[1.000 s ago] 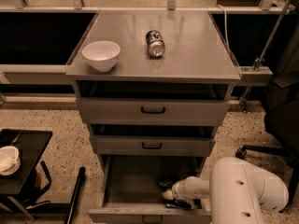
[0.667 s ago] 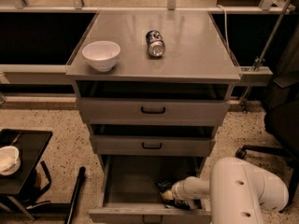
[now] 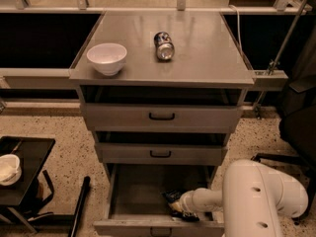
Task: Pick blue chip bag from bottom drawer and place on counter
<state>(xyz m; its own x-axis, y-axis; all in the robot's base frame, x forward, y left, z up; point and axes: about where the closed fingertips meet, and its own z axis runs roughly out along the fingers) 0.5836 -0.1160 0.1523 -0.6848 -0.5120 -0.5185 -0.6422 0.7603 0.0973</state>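
1. The grey worktop (image 3: pixel 207 58) filled the upper centre of the frame.
2. A white arm (image 3: pixel 261 196) reached from the lower right into the open bottom drawer (image 3: pixel 133 191).
3. A white bowl (image 3: pixel 106 58) stood at the worktop's left.
4. A can (image 3: pixel 164 45) lay on its side near the bowl.
5. The blue chip bag (image 3: pixel 172 196) lay in the drawer's right half.
6. The tool (image 3: pixel 182 210) sat right by the bag; its grip could not be told.

Grey counter (image 3: pixel 197 58), white bowl (image 3: pixel 106 58), tipped can (image 3: pixel 164 45), end effector (image 3: pixel 177 207) in bottom drawer (image 3: pixel 138 194)
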